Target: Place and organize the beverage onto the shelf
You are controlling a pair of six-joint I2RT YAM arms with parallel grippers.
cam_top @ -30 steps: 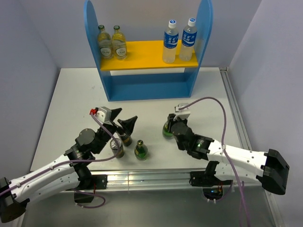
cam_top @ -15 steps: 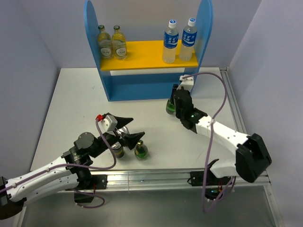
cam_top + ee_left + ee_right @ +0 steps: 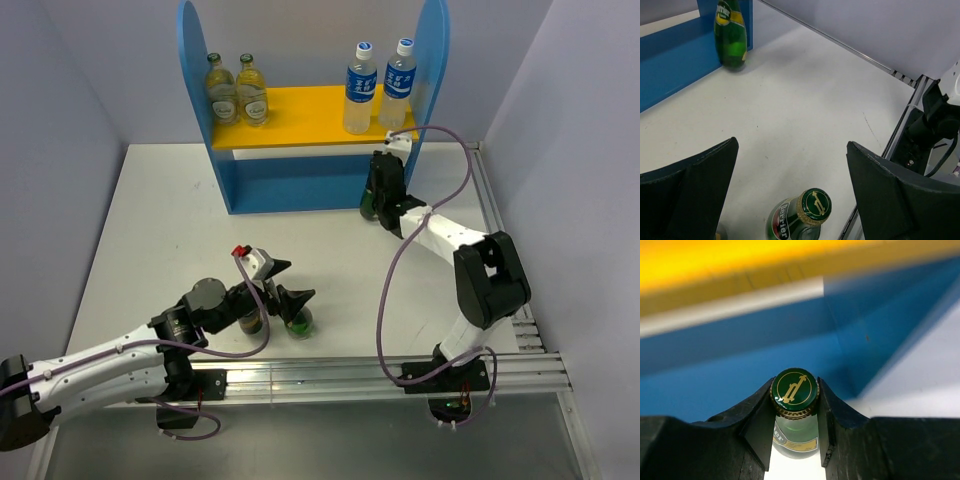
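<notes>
Green bottle [image 3: 794, 389] clamped, blue shelf [image 3: 730, 345] behind

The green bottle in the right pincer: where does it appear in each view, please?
Top external: green bottle right of centre, by the shelf.
Left wrist: green bottle top left, beside the shelf.
Right wrist: green bottle centre, in the right pincer.
Shared landmark: the blue shelf.

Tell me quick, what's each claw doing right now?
Left claw: open, empty, above the near green bottle.
Right claw: shut on the far green bottle.
</notes>
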